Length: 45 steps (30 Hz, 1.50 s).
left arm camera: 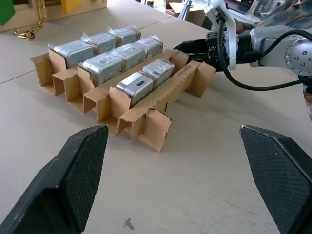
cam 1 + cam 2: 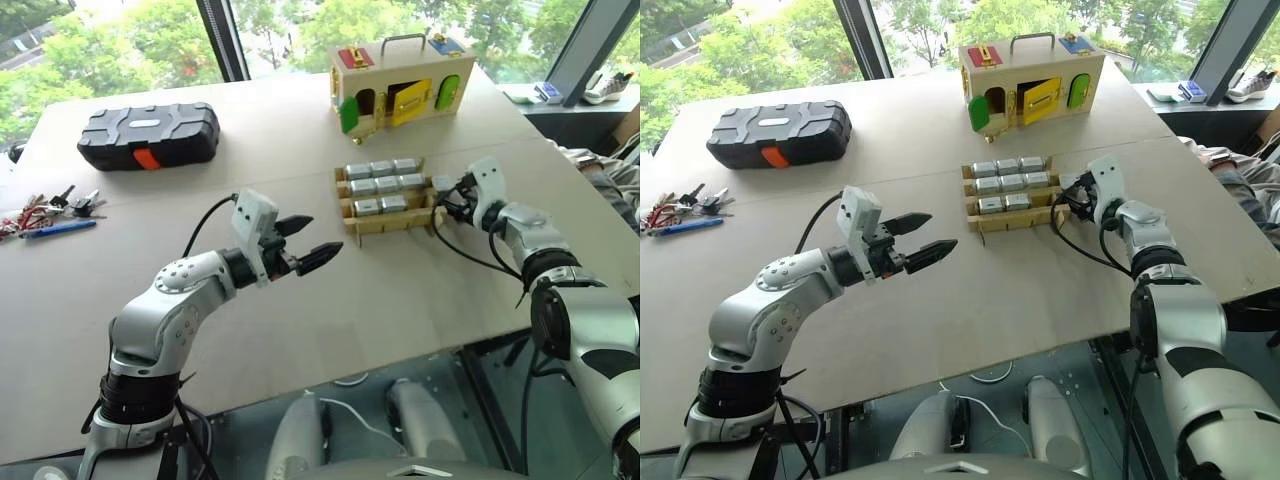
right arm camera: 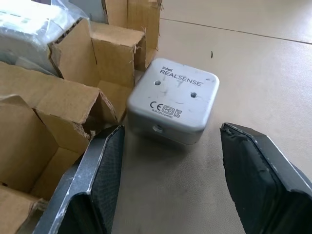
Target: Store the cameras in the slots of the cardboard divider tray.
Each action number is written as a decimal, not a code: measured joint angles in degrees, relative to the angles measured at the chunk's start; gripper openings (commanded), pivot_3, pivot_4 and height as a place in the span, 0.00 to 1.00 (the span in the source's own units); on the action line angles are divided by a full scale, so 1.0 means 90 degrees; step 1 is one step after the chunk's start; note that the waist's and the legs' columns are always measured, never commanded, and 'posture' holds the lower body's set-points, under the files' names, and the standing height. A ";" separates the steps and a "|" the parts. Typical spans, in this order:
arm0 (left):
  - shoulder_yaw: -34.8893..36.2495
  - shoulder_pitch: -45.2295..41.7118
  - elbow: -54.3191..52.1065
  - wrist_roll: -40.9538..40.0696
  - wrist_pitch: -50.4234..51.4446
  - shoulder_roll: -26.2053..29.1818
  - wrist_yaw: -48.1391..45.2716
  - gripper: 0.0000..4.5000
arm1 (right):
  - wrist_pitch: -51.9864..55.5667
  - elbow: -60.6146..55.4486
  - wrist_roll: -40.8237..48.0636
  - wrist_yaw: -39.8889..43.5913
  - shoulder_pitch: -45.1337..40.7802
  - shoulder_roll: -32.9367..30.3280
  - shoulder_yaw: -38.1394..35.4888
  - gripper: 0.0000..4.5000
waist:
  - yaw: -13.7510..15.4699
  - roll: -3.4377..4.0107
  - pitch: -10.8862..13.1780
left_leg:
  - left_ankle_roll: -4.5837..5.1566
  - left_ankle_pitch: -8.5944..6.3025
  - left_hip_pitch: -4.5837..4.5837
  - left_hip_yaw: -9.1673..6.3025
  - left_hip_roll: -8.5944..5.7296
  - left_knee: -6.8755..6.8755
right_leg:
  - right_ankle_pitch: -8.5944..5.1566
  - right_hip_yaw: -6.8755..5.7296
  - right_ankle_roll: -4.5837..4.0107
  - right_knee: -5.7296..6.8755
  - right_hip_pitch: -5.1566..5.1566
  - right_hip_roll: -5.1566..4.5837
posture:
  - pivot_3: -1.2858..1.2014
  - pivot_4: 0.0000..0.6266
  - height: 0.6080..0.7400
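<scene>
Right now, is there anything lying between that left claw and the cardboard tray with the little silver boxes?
No. In the left wrist view, bare table stretches from the open left tool to the cardboard divider tray.

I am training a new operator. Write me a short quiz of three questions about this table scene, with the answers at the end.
1. How many small silver-grey boxy cameras lie in the slots of the light-brown cardboard divider tray?
2. True or false: the right claw is clamped on the loose silver-grey camera that rests on the table beside the tray.
3. Which thing stands just behind the tray? A. the black plastic case B. the wooden box with colourful doors C. the bunch of keys

Key: 1. eight; 2. false, its fingers stand apart on either side of the camera; 3. B.
</scene>
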 measured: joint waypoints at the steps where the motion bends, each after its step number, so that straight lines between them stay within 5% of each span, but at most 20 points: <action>1: 0.0000 0.0003 0.0000 0.0000 -0.0003 0.0000 0.0002 1.00 | 0.0000 0.0000 -0.0001 -0.0048 -0.0029 0.0014 0.0000 0.69 | 0.0000 0.0000 0.0000 | 0.0000 0.0000 0.0000 0.0000 0.0000 0.0000 | 0.0000 0.0000 0.0000 0.0001 0.0000 0.0000 | 0.52 0.24 1.00; 17: -0.0005 0.0072 -0.0008 -0.0005 0.0000 -0.0018 0.0157 1.00 | 0.0268 0.0006 0.0036 -0.0864 -0.0146 0.0239 -0.0114 0.69 | 0.0003 0.0000 0.0000 | 0.0000 0.0000 -0.0001 0.0000 0.0000 0.0000 | 0.0000 0.0000 0.0000 0.0000 -0.0001 0.0000 | 0.52 0.24 1.00; 22: -0.0005 0.0081 -0.0011 -0.0011 0.0000 -0.0018 0.0182 1.00 | 0.0269 0.0011 0.0062 -0.0926 -0.0146 0.0238 -0.0214 0.40 | 0.0002 0.0000 0.0000 | 0.0000 0.0000 -0.0002 0.0000 0.0000 -0.0001 | 0.0000 0.0000 0.0000 -0.0001 -0.0001 0.0000 | 0.52 0.24 1.00; 27: 0.0047 0.0057 -0.0011 -0.0158 0.0012 -0.0042 0.0180 1.00 | 0.0262 0.0012 0.0060 -0.0851 -0.0144 0.0225 -0.0238 0.40 | 0.0003 0.0001 0.0001 | 0.0000 0.0000 -0.0002 0.0000 0.0000 -0.0002 | 0.0000 0.0000 0.0000 -0.0001 -0.0001 0.0000 | 0.52 0.24 1.00; 31: 0.0476 -0.0595 0.0073 -0.1206 0.0893 -0.0662 0.0773 1.00 | -0.0188 -0.0253 -0.0135 -0.0678 0.0088 -0.0098 -0.0022 0.40 | 0.0141 -0.0001 0.0005 | 0.0000 0.0000 -0.0013 -0.0011 -0.0002 0.0007 | 0.0000 -0.0011 0.0002 -0.0003 -0.0002 -0.0004 | 0.52 0.24 1.00; 34: 0.0761 -0.1619 0.0493 -0.2143 0.2042 -0.0848 0.1370 1.00 | -0.0867 -0.1373 -0.0282 -0.0503 0.0630 -0.0384 0.0219 0.40 | 0.0187 -0.0001 0.0005 | 0.0000 0.0000 -0.0012 -0.0014 -0.0004 0.0006 | 0.0000 -0.0013 0.0003 -0.0005 -0.0001 -0.0004 | 0.52 0.24 1.00; 36: 0.0749 -0.2375 0.1198 -0.2458 0.2522 -0.1209 0.1525 1.00 | -0.0890 -0.3511 -0.0269 -0.0397 0.1783 -0.0707 0.0283 0.40 | 0.0287 0.0000 0.0005 | 0.0000 0.0000 -0.0022 -0.0034 -0.0004 0.0003 | -0.0001 -0.0031 0.0004 -0.0005 -0.0001 -0.0004 | 0.52 0.24 1.00; 40: 0.0554 -0.3505 0.2615 -0.2411 0.2682 -0.1914 0.1564 1.00 | 0.0293 -0.7624 -0.0058 -0.0261 0.3657 -0.0595 0.0621 0.40 | 0.0312 0.0003 0.0005 | -0.0001 -0.0001 -0.0018 -0.0026 0.0000 -0.0003 | -0.0002 -0.0025 0.0003 -0.0001 -0.0010 0.0000 | 0.52 0.24 1.00; 45: 0.0063 -0.4214 0.3882 -0.1951 0.2431 -0.2217 0.0922 1.00 | 0.1634 -1.0394 0.0064 -0.0167 0.4383 -0.0675 0.0984 0.40 | 0.0333 0.0005 0.0007 | -0.0002 0.0001 -0.0012 -0.0018 -0.0006 0.0003 | -0.0004 -0.0019 0.0004 -0.0003 -0.0005 0.0004 | 0.52 0.24 1.00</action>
